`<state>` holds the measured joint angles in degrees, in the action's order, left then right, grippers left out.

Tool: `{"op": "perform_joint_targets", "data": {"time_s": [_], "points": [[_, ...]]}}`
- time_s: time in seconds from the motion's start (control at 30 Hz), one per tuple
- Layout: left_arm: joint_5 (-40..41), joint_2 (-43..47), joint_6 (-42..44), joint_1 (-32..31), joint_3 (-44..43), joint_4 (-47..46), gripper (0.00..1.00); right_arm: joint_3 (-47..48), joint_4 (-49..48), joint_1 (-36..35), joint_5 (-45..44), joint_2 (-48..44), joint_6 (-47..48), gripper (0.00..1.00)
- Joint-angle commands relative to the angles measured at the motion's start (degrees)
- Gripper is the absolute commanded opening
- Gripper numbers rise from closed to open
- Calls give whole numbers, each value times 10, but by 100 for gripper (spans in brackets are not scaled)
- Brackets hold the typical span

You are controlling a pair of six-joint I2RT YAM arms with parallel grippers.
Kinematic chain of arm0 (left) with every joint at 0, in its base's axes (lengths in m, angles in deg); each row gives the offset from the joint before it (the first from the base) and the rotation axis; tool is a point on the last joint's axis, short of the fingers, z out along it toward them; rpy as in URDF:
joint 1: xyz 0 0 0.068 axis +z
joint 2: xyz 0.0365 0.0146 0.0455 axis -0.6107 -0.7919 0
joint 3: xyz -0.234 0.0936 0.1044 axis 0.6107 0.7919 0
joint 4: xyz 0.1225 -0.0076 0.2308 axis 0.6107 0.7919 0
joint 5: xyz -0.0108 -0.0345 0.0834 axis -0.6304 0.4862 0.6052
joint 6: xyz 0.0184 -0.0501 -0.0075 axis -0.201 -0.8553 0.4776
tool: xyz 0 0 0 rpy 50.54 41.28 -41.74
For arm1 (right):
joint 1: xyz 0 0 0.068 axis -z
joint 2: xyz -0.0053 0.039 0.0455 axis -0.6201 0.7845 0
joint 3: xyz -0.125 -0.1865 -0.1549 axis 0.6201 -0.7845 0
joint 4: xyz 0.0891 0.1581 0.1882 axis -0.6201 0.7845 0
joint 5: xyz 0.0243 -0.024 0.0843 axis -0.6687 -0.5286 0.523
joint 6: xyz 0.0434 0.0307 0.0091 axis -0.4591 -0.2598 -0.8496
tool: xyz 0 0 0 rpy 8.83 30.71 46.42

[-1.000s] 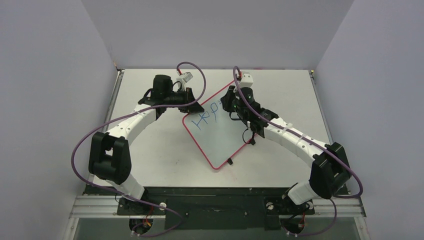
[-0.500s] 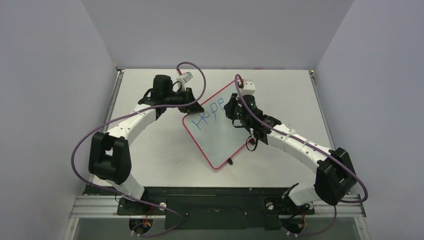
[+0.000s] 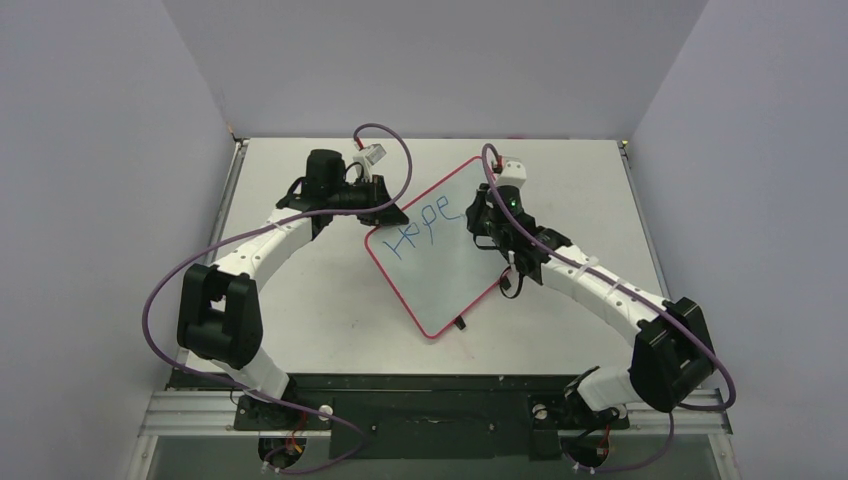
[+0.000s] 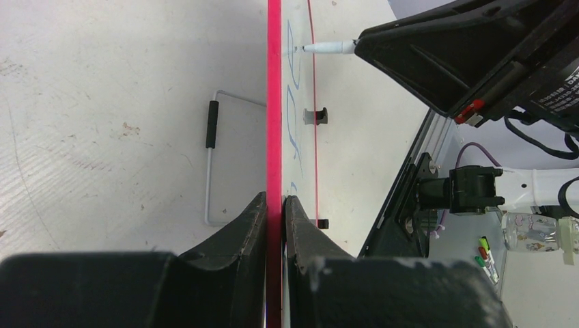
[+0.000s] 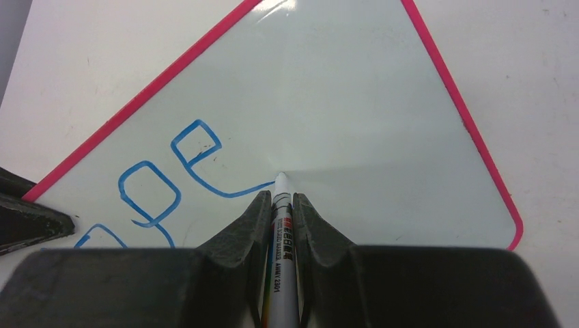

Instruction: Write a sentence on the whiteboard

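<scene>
**A:** Nearest the arm bases, what lies on the worktop [image 3: 300, 300]?

**B:** The whiteboard [image 3: 440, 275], near the worktop's middle and turned diamond-wise with one corner toward the bases. A small black clip [image 3: 459, 323] sits on its near right edge.

**A:** How does the left tool [image 4: 274, 205] stand?

**B:** It is pressed together on the red-pink rim at the board's left corner, one finger on each face. That corner is lifted off the worktop.

**A:** And the right tool [image 5: 282, 201]?

**B:** It pinches a marker [image 5: 279, 260] lengthwise between its fingers. The white tip touches the board just where the tail of the final letter ends.

**A:** What of the sentence [image 3: 420, 222]?

**B:** One blue word shows, reading "Hope". It slants from beside the left tool up toward the marker tip.

**A:** And farthest off?

**B:** The board's far corner, beyond the right tool, toward the back of the worktop
</scene>
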<state>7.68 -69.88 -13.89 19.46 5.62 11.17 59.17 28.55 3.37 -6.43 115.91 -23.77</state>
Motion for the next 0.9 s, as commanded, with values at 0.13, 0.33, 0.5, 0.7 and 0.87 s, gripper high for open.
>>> {"op": "perform_joint_targets", "data": {"time_s": [0.13,0.33,0.5,0.7,0.87], "points": [[-14,19,30,-5,-15,-15,0,80,9,1,-30,-13,19,0],[-6,19,28,-5,-19,-10,0,69,21,-8,-41,-70,34,0],[7,20,24,-6,-25,3,0,33,25,-27,-53,-125,49,0],[34,26,22,-8,-37,28,0,10,25,-66,-56,-162,84,0],[57,27,26,-11,-55,67,0,-9,23,-84,-56,-183,93,0]]}}
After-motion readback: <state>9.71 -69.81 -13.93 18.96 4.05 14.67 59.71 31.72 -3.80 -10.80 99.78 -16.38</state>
